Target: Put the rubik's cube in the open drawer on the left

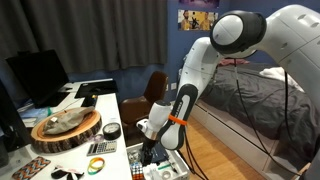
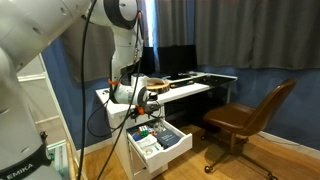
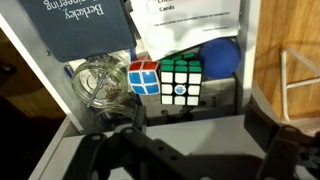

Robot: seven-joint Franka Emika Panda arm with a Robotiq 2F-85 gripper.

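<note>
In the wrist view the rubik's cube (image 3: 178, 80) sits inside the white drawer (image 3: 52, 95), with its white face up and a green face toward me. It rests between a smaller red, white and blue cube (image 3: 144, 76) and a blue ball (image 3: 220, 55). My gripper (image 3: 190, 128) is open and empty just above and in front of the cube, its dark fingers spread to either side and not touching it. In both exterior views the gripper (image 1: 150, 150) (image 2: 143, 112) hangs over the pulled-out drawer (image 2: 175, 147).
The drawer also holds a clear glass object (image 3: 98, 82), a dark blue book (image 3: 75, 25) and white papers (image 3: 190, 20). The desk carries a wood slab (image 1: 65, 128), a calculator with pale keys (image 1: 100, 148) and a monitor (image 1: 38, 75). A brown chair (image 2: 245, 115) and a bed (image 1: 250, 95) stand nearby.
</note>
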